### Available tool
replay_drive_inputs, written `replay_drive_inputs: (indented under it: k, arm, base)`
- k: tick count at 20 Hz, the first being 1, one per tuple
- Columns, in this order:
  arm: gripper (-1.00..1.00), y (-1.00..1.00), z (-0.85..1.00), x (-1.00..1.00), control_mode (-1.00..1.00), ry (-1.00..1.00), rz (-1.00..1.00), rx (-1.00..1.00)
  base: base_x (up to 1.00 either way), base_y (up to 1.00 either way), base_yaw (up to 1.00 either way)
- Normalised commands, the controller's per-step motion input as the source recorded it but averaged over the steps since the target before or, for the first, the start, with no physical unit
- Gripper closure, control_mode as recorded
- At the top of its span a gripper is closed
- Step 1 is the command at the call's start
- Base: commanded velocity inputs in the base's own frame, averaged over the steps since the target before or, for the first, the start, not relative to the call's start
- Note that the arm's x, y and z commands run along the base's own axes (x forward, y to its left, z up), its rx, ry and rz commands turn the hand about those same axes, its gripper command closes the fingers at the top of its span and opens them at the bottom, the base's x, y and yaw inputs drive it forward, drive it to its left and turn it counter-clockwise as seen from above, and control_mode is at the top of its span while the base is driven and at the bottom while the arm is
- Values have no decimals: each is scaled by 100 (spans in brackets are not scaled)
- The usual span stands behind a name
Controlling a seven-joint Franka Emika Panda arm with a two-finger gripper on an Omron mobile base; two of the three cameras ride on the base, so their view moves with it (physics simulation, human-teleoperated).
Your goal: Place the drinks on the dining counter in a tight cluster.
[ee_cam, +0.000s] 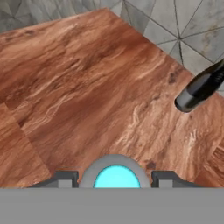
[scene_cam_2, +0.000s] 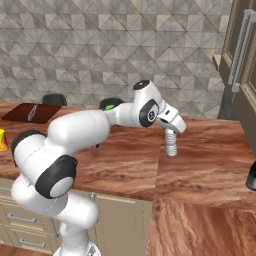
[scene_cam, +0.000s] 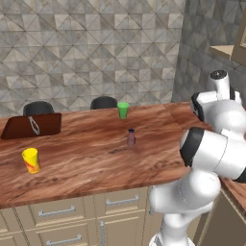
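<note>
A clear water bottle [scene_cam_2: 171, 144] with ribbed, greyish-translucent sides is seen in the right base view directly beneath the gripper [scene_cam_2: 170, 134], held upright above the dining counter [scene_cam_2: 200, 165], a long reddish-brown wood-grain top over beige cabinets with metal drawer handles. In the hand view the same bottle [ee_cam: 116, 175] is looked down upon from above: a round pale rim is shown with a bright cyan disc at its centre, and the two dark finger tips [ee_cam: 64, 179] are set close against it on either side, so the bottle is taken to be pinched between them, though the contact itself is cut off at the lower edge. A short maroon-brown bottle [scene_cam: 130, 138] with a darker cap is found standing upright near the middle of the counter in the left base view, well apart from the water bottle and in front of a green cup [scene_cam: 123, 110] placed near the far edge. A dark, slim-necked wine bottle [ee_cam: 201, 87] is shown in the hand view near the counter's edge, its glossy black body tapering to a greyish end; its base [scene_cam_2: 251, 179] is glimpsed at the right border of the right base view, well apart from the gripper. A yellow cup with a red mark [scene_cam: 30, 160] is seen at the left end of the counter, and a dark brown mat [scene_cam: 32, 125] is laid behind it.
</note>
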Motion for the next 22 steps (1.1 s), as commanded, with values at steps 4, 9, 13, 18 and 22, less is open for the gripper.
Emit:
replay_drive_inputs:
  k: [4,9,13,18,22]
  arm:
    - [100,62,3,0,-100,-1,6,3]
    - [100,66,-2,0,-100,-8,5,2]
    - [100,68,-2,2,-100,-1,5,8]
    - [100,69,-2,16,-100,0,5,6]
    - [100,67,0,16,-100,0,7,6]
  base:
    - [0,0,0]
    - [0,0,0]
    - [0,0,0]
    - [0,0,0]
    - [0,0,0]
